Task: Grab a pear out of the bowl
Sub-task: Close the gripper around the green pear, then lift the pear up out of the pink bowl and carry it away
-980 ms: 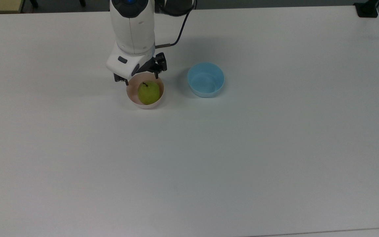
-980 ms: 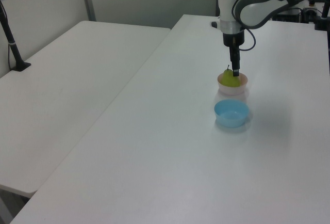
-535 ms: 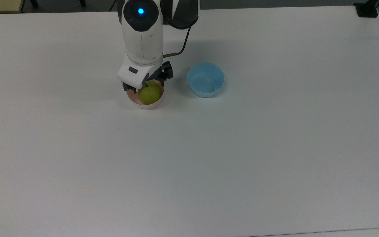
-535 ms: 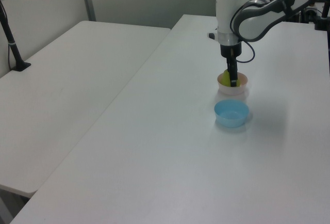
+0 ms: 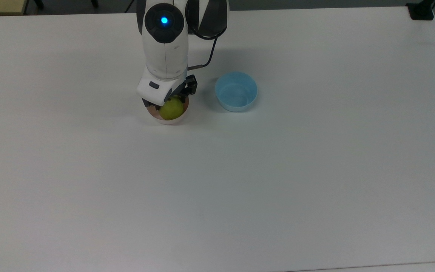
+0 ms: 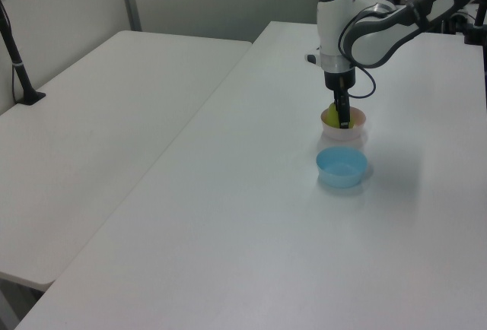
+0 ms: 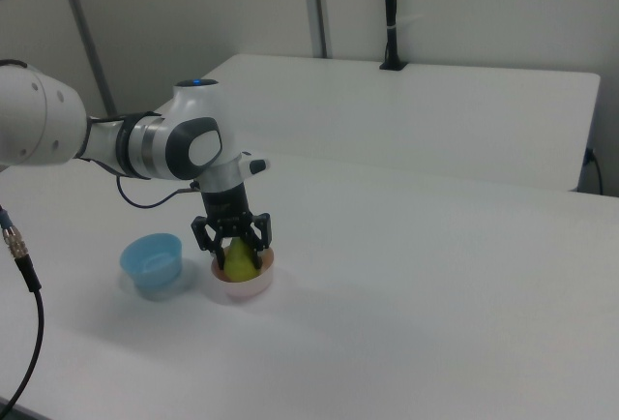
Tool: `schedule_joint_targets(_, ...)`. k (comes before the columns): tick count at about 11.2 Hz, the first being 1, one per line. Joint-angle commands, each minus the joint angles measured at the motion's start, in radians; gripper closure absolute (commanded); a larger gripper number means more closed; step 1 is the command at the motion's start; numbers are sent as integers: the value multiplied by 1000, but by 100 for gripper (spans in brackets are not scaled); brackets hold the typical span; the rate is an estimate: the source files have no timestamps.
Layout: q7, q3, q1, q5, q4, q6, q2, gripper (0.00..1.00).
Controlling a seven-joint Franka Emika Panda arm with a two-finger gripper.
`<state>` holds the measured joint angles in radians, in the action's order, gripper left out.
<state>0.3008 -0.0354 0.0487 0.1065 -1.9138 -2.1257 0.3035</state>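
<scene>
A yellow-green pear (image 5: 172, 109) lies in the pale pink bowl (image 5: 169, 121) on the white table. My gripper (image 5: 167, 99) has come down over the bowl from straight above. In the right view the gripper (image 7: 233, 243) is open, its dark fingers (image 7: 202, 238) standing on either side of the pear (image 7: 238, 261), down at the rim of the bowl (image 7: 242, 290). In the left view the gripper (image 6: 342, 117) reaches into the bowl (image 6: 346, 132) and covers most of the pear (image 6: 332, 113). The white hand hides the pear's top in the top view.
A light blue bowl (image 5: 236, 91) stands empty a short way to the top view's right of the pink bowl; it also appears as the blue bowl (image 7: 152, 263) in the right view and the blue bowl (image 6: 342, 167) in the left view. A black cable (image 5: 208, 56) hangs behind the wrist.
The gripper has come down further at the pink bowl, so its fingers now straddle the pear. The pear and both bowls have stayed in place.
</scene>
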Motion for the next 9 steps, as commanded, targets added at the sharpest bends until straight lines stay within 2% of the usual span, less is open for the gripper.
schedule_joint_targets(1, 11, -6, 8, 13, -16, -19, -12, 66)
schedule_joint_targets(5, -3, -1, 14, 1, 12, 130, -116, 66)
schedule_joint_targets(9, -22, -3, 4, -28, 140, 308, -176, 66)
